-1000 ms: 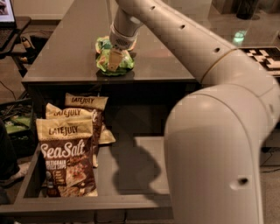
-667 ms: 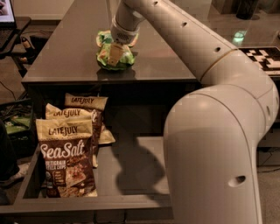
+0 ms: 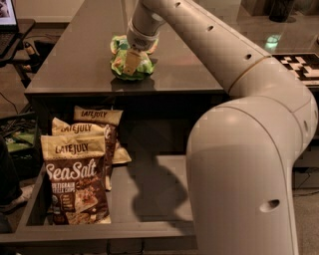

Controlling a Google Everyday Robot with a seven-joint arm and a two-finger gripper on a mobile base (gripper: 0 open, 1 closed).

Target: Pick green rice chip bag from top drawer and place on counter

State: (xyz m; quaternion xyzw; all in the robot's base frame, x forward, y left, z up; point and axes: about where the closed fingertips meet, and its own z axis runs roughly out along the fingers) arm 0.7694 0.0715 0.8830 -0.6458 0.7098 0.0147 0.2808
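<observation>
The green rice chip bag (image 3: 133, 67) lies on the glossy grey counter (image 3: 84, 55), near its front edge. My gripper (image 3: 131, 61) reaches down from the right onto the top of the bag and covers its middle. Below the counter the top drawer (image 3: 149, 199) stands pulled open, with a flat grey floor. No green bag is in the drawer.
Three brown-and-cream Late July Sea Salt bags (image 3: 77, 179) stand at the drawer's left end. My large white arm (image 3: 244, 164) fills the right foreground and hides the drawer's right side. A laptop (image 3: 7, 15) sits on a side table at the far left.
My wrist has lifted slightly above the green bag. The bag has stayed in the same spot on the counter.
</observation>
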